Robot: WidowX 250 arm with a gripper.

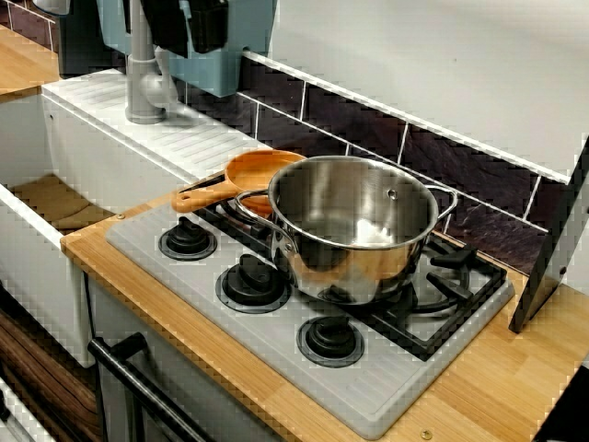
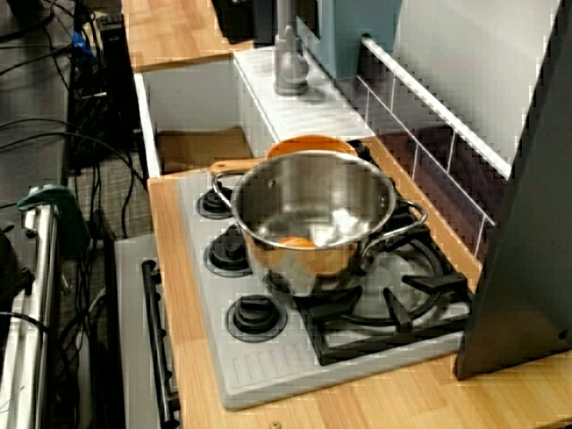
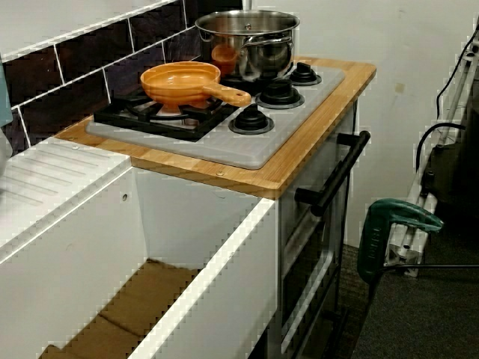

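Only the lower tips of the hand (image 1: pixel 189 41) show, as dark shapes cut off by the top edge of the front view above the tap (image 1: pixel 144 83). I cannot tell whether its fingers are apart or together. In that view the pot (image 1: pixel 354 230) hides the right part of the pan (image 1: pixel 258 173), so I cannot tell whether the two touch. At the far right a dark slab (image 1: pixel 552 258) leans in, cut off by the frame. In the view from the stove end it covers the right corner of the surface (image 2: pixel 375 402).

The sink (image 1: pixel 28 249) lies left of the stove (image 1: pixel 276 368), and the ribbed drainer (image 1: pixel 184 129) with the tap sits behind it. Three knobs (image 1: pixel 251 283) run along the stove's front edge. In the view from the sink a black oven handle (image 3: pixel 337 176) sits below the surface, and a green clamp (image 3: pixel 389 232) stands well off to the right.

A brown sheet (image 3: pixel 142 299) lies flat in the sink. The orange pan rests upright on the back left grate (image 3: pixel 150 116), its inside bare and its handle (image 3: pixel 228 93) pointing toward the knobs. The steel pot stands on the next burner, just beside the pan. Inside it I see only shiny metal with glints and an orange reflection.
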